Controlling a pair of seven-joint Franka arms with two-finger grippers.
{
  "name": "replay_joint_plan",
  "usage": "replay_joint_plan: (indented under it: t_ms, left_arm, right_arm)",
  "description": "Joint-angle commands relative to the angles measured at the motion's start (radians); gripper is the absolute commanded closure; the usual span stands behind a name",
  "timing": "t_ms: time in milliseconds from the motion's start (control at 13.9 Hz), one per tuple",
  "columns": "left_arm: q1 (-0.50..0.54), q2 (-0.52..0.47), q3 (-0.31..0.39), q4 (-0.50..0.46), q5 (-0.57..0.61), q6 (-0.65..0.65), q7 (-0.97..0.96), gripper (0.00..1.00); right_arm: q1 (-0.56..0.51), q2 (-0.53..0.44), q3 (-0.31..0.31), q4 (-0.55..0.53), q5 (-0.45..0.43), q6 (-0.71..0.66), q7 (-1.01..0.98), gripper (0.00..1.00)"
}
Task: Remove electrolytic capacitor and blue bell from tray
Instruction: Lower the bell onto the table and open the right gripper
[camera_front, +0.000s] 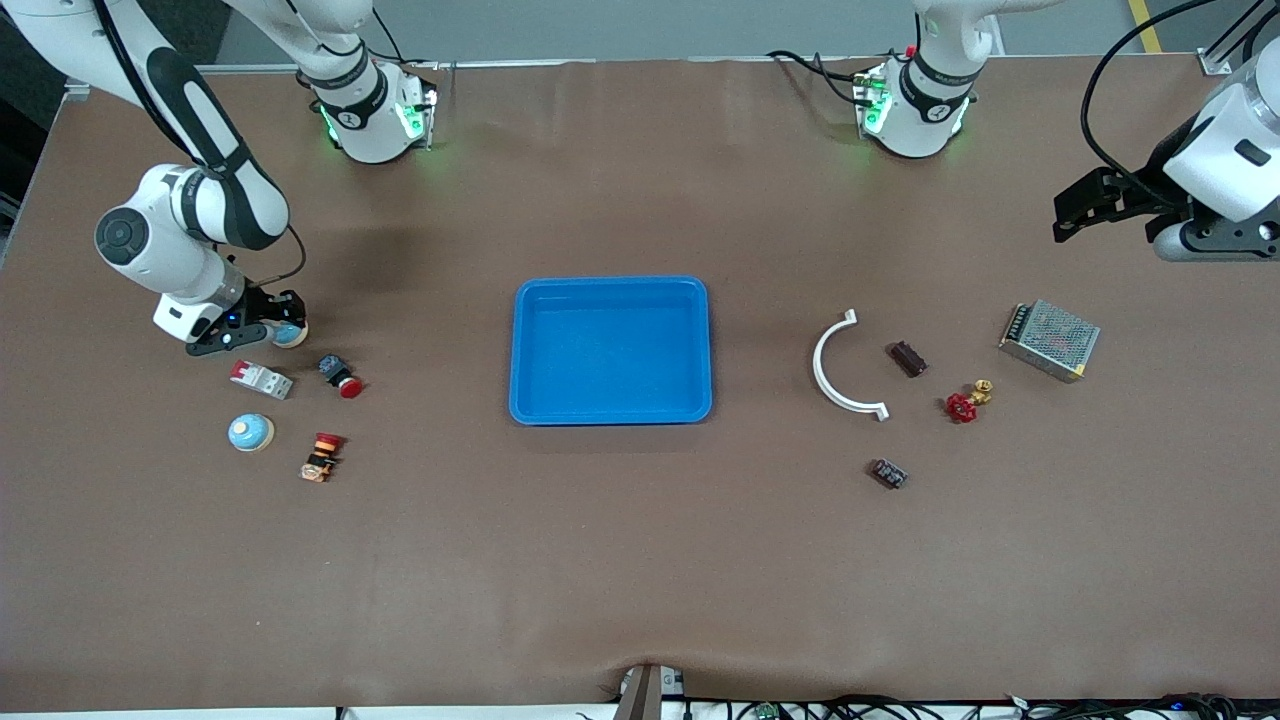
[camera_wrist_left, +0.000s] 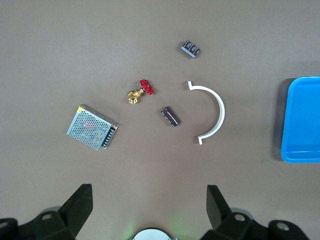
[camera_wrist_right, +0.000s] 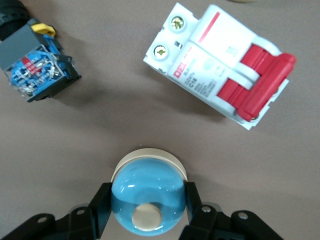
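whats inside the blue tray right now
Nothing: the blue tray shows only its bare floor in the front view. The left wrist view catches just one end of it, also bare. The right gripper is shut on a blue bell at the table.

The right claw (camera_wrist_right: 145, 207) is clasping a glossy blue bell (camera_wrist_right: 148, 200) with a cream button, near a white-and-red breaker (camera_wrist_right: 220, 65).

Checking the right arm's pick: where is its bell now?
The bell sits between the right gripper's fingers, at the right arm's end, beside the circuit breaker.
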Motion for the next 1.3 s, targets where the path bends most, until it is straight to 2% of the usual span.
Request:
replay_joint_plan:
  t_ms: [0,289,361,433,505,1227]
  left_arm:
    - [0.003,-0.019,-0.001,-0.014,-0.020,0.004,-0.002,0.00]
    - [0.003,-0.019,-0.001,-0.014,-0.020,0.004,-0.002,0.00]
    - [0.003,-0.019,-0.001,-0.014,-0.020,0.004,0.000,0.00]
    - [0.003,-0.021,-0.001,-0.014,-0.020,0.004,0.003,0.00]
    - [0.003,-0.021,-0.001,-0.014,-0.020,0.004,0.004,0.00]
    - [0.005,-0.021,-0.001,-0.014,-0.020,0.004,0.006,0.00]
  right_arm:
    - [-0.026,0.001,0.014,-0.006,-0.020,0.013,-0.007,1.00]
    - [-0.032,0.003,0.014,-0.006,-0.020,0.015,-0.006,1.00]
    - [-0.032,0.003,0.014,-0.006,-0.018,0.017,0.000,0.90]
    - [-0.032,0.003,0.014,-0.006,-0.018,0.021,0.002,0.28]
    - [-0.033,0.004,0.014,-0.008,-0.018,0.030,0.004,0.00]
    - [-0.032,-0.005,0.015,-0.005,-0.018,0.026,0.002,0.00]
